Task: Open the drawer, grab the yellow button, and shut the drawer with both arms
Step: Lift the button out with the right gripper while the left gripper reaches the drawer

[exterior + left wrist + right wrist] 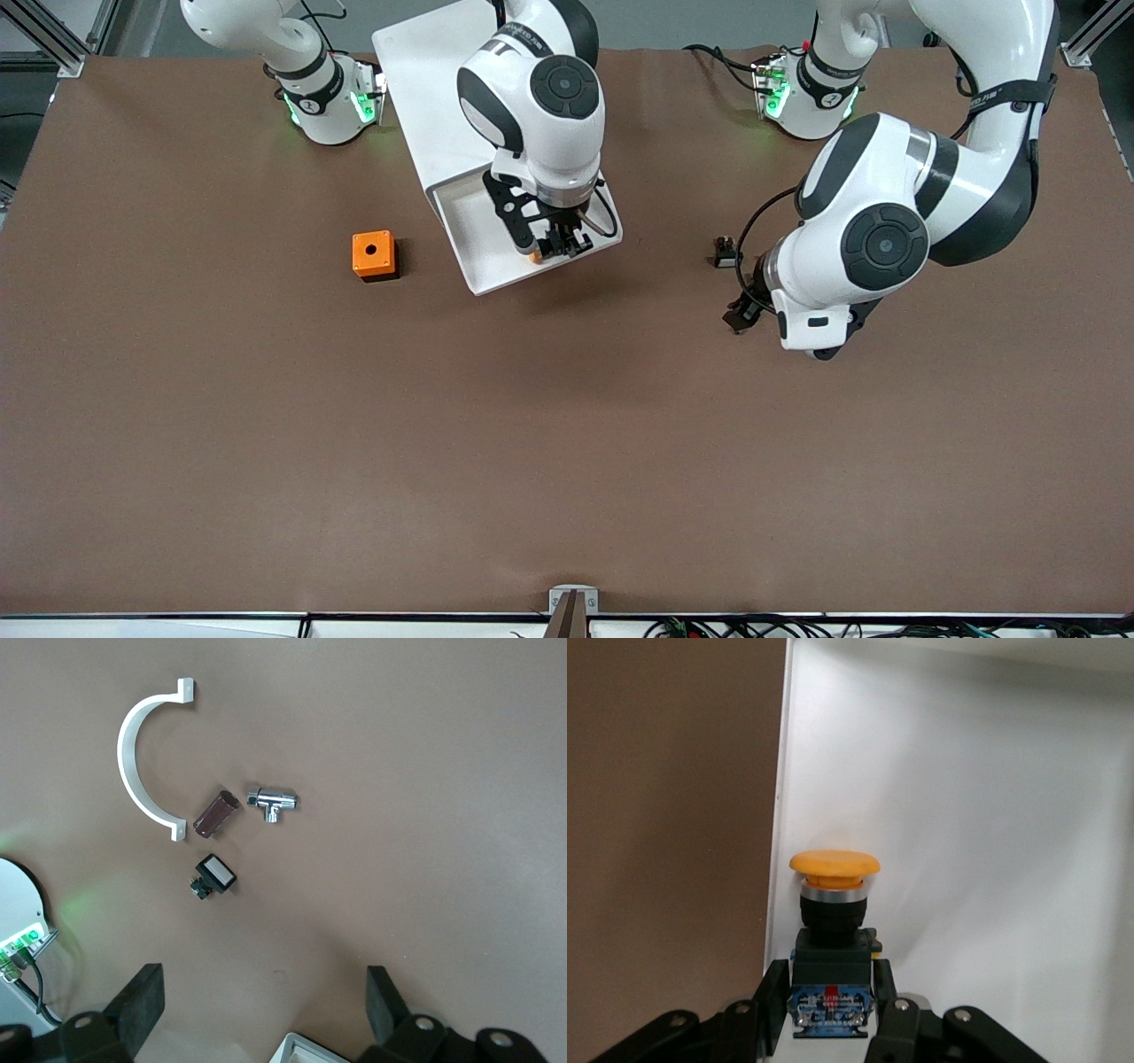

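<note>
The top drawer (483,232) stands pulled out of the white cabinet (425,80). My right gripper (555,249) is in the open drawer, near its front corner toward the left arm's end. It is shut on the black body of the button (833,943), and the orange cap (834,863) points away from the fingers, next to the drawer's front wall. A bit of orange shows by the fingers in the front view (535,257). My left gripper (741,315) is open and empty over bare table, its fingers (137,1005) wide apart.
An orange cube with a round hole (373,255) sits on the table toward the right arm's end. A small black part with a white face (726,252) (213,875) lies by the left gripper. Near it lie a white curved clamp (133,753), a brown block (217,813) and a chrome tee fitting (272,802).
</note>
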